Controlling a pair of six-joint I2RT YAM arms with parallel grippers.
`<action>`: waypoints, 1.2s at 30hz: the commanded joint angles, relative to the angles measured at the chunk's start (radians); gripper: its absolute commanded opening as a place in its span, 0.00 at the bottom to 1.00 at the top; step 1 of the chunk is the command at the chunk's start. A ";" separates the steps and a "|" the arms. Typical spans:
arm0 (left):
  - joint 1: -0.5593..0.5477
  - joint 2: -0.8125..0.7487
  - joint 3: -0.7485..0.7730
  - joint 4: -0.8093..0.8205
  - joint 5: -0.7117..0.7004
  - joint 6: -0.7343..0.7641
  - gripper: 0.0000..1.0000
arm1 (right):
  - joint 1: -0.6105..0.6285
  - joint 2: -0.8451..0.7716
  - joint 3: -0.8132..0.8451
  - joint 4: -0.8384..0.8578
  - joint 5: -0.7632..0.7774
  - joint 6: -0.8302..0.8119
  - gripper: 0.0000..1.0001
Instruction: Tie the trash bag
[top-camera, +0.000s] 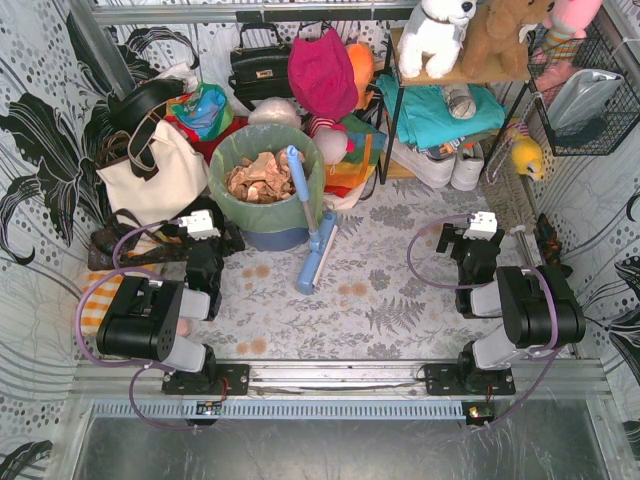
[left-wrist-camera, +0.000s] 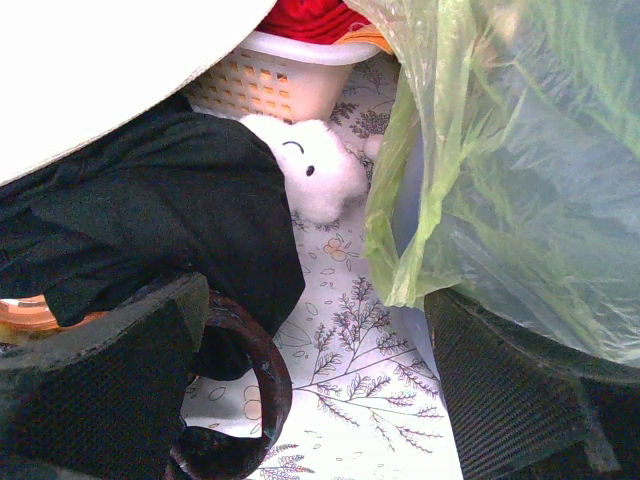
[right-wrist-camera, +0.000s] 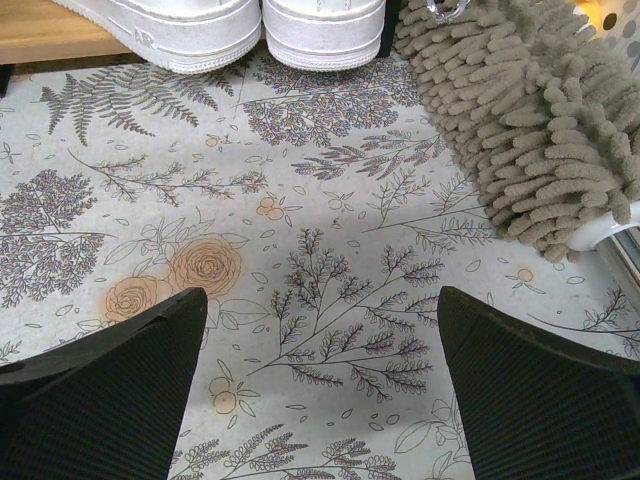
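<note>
- The trash bag (top-camera: 265, 160) is seated upright in a blue-grey bin (top-camera: 272, 238) at the back left of the surface (top-camera: 400, 290). Its long axis is vertical and its open mouth faces up.
- The bag's rim is folded outward over the bin's edge, and crumpled brown paper is seen inside.
- A blue long-handled tool (top-camera: 312, 235) is leaned against the rim on the right side, with its head on the surface.
- The bin is crowded on the left by a cream tote bag (top-camera: 150, 175).
- The left end effector (left-wrist-camera: 310, 400) is spread wide and holds nothing. It is low, just beside the bin, with the bag's hanging skirt at its right finger (left-wrist-camera: 500, 400).
- The right end effector (right-wrist-camera: 320, 390) is likewise spread and holds nothing, well apart from the bag. White shoes (right-wrist-camera: 230, 25) and a shaggy mat (right-wrist-camera: 520, 120) lie ahead of it.
- A bare stretch of patterned surface is seen between the tool and the right arm.
</note>
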 joint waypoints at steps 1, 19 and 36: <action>0.007 0.003 0.012 0.040 0.015 -0.007 0.98 | -0.004 0.004 -0.010 0.046 0.001 -0.006 0.97; -0.002 -0.108 -0.038 0.047 -0.057 -0.014 0.98 | -0.004 -0.079 0.014 -0.064 -0.004 -0.007 0.97; -0.013 -0.629 0.152 -0.763 -0.337 -0.276 0.98 | -0.004 -0.500 0.221 -0.774 -0.234 0.073 0.97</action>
